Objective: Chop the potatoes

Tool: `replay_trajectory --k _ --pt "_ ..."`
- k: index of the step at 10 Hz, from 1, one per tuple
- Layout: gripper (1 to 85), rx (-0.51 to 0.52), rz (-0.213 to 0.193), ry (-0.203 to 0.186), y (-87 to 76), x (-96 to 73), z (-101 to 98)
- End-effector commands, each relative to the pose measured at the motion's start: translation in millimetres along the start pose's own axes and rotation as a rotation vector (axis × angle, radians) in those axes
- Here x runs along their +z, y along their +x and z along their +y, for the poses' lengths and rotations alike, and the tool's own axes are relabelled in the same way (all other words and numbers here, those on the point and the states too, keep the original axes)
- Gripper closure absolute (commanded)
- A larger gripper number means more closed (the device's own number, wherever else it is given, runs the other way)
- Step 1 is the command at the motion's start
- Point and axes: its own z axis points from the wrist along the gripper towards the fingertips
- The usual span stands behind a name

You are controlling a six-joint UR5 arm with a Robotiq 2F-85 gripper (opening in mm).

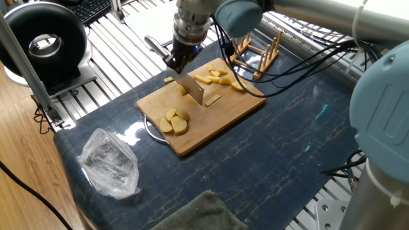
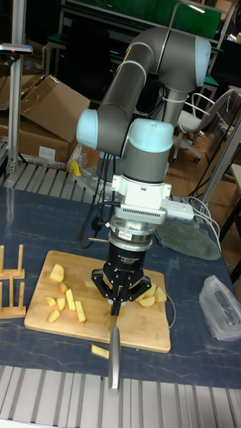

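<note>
- Step in hand, as I judge it: mid-chop. The knife (image 1: pixel 193 88) stands blade-down on the bamboo board (image 1: pixel 217 118), its edge at a potato piece (image 1: pixel 183 90) near the board's far-left edge.
- Next move likely calls for a straight press down through that piece, blade kept upright, then a lift clear.
- The claw (image 2: pixel 118 295) has its fingers drawn in narrow, clamped on the top of the knife blade, beside the handle (image 2: pixel 114 358), which points toward the counter (image 1: pixel 287 147) edge.
- The potatoes lie in two groups: cut wedges and sticks (image 1: pixel 220 78) at the far end, rounded halves (image 1: pixel 174 121) at the near-left. One stick (image 2: pixel 100 350) lies off the board.
</note>
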Motion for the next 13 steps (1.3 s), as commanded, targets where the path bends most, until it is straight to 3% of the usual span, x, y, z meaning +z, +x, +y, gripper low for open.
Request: replay_trajectory --k 1,3,8,13 --pt "84.7 0.000 -0.004 -0.028 8.8 3.0 -0.9" --pt "84.7 -0.004 0.010 -0.044 17.0 -4.1 -0.6" --pt "84.7 0.002 0.045 -0.045 14.4 -17.2 -1.6" --pt "84.7 0.023 0.109 -0.001 11.0 -39.1 6.0"
